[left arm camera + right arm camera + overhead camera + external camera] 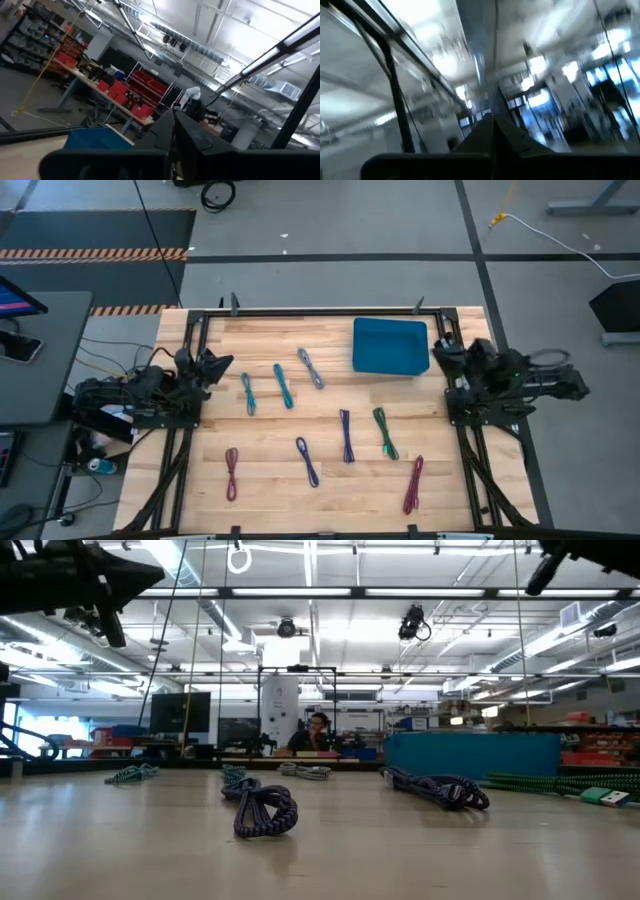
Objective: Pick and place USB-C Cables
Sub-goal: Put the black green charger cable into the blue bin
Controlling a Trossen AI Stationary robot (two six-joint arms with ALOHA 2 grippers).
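The left gripper (222, 362) and right gripper (440, 354) are folded at opposite table (270, 480) edges, jaws together; the USB-C cables (346, 435) are spread between.

Cables (310, 462) spread mid-table, blue bin (390, 345) blocking far edge

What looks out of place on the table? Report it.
Nothing stands out. Eight USB-C cables lie as separate folded bundles on the wooden table, none tangled or hanging over an edge. The blue bin sits square near the far edge and looks empty. Both arms are moving at the table's sides.
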